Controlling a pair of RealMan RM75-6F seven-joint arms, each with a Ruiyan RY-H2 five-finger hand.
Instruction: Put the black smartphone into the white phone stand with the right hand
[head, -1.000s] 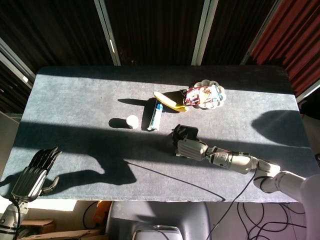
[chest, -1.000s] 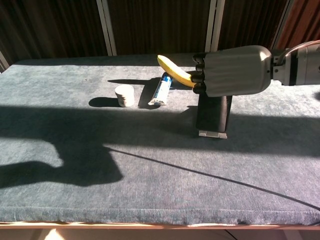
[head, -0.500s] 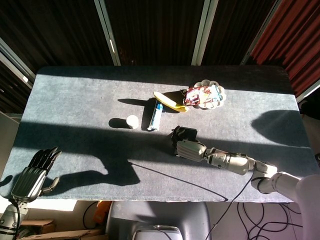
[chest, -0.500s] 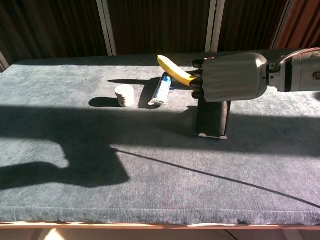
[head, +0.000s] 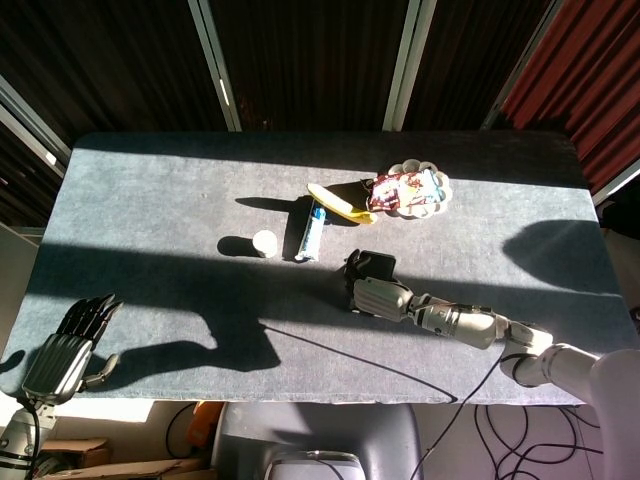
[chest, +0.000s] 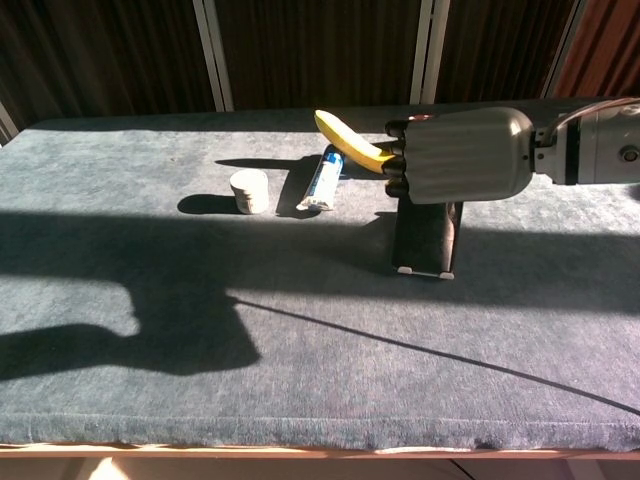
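Right hand wrapped around the top of the black smartphone, standing upright, bottom edge seemingly in the white phone stand, hard to tell in shadow. Banana just behind. Left hand over the worktop's near left corner, fingers loosely spread, empty.

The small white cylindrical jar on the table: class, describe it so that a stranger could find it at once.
Start at the grey cloth-covered table and find the yellow banana near its far middle. Beside it lies a blue-and-white tube; just left of that stands the small white cylindrical jar. Alone among its neighbours it is squat, round, upright and plain white.
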